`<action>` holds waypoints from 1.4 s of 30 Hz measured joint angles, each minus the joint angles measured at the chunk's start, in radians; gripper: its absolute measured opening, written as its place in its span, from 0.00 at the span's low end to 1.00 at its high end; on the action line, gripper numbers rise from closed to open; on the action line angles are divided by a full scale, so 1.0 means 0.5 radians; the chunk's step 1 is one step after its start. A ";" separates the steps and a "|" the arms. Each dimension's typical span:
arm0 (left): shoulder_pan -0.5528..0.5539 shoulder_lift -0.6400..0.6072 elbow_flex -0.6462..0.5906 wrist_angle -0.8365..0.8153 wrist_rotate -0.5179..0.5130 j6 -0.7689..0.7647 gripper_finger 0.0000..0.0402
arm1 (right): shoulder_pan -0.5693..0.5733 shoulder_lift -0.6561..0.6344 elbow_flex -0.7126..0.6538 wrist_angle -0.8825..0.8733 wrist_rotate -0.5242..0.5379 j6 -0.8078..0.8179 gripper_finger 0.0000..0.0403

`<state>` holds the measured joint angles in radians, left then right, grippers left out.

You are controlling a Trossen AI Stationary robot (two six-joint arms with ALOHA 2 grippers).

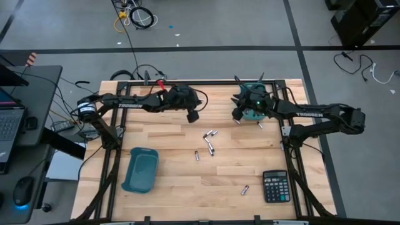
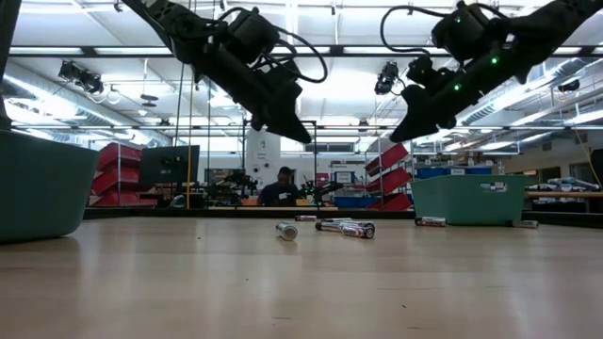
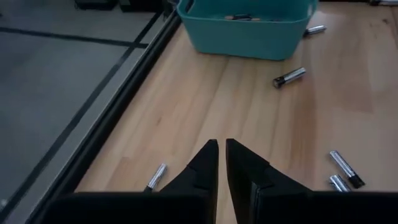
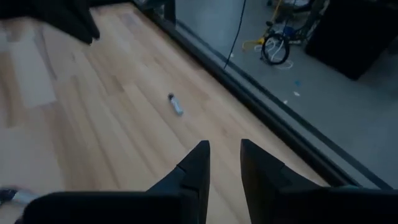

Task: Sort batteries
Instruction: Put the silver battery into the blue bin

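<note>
Several small silver-and-black batteries (image 1: 209, 133) lie on their sides on the wooden table (image 1: 175, 194), some mid-table (image 2: 346, 227), one near the calculator (image 1: 245, 189). More lie in the far teal bin (image 3: 249, 31). My left gripper (image 1: 192, 116) hangs above the table left of the mid-table batteries, its fingers (image 3: 205, 163) shut to a thin slit with nothing between them. My right gripper (image 1: 237, 117) hovers beside the far teal bin (image 1: 253, 107), open (image 4: 224, 155) and empty, above bare wood with one battery (image 4: 176, 104) ahead.
A second teal bin (image 1: 140, 169) stands near the table's left front. A black calculator (image 1: 275, 186) lies at the right front. Loose batteries (image 3: 290, 77) lie by the far bin. The table's far edge and black frame rail (image 4: 261, 106) run close behind both grippers.
</note>
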<state>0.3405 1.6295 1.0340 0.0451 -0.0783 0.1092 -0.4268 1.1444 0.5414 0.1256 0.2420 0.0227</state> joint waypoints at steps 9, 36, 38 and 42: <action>-0.004 -0.043 0.049 -0.401 -0.002 0.021 0.08 | -0.145 -0.061 0.046 -0.025 0.001 0.065 0.16; -0.528 -0.061 0.082 -0.477 0.441 0.445 0.01 | 0.396 -0.048 0.717 -0.990 -0.597 0.290 0.00; -0.546 -0.061 0.082 -0.472 0.440 0.360 0.01 | 0.487 -0.049 0.837 -1.327 -0.355 0.401 0.00; -0.646 -0.061 0.082 -0.509 0.403 0.156 0.00 | 0.614 -0.049 0.959 -1.980 -0.168 0.834 0.00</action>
<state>0.0174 1.5990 1.0752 -0.2095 0.1234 0.1871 -0.1198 1.1198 1.0210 -0.8645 0.1581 0.4395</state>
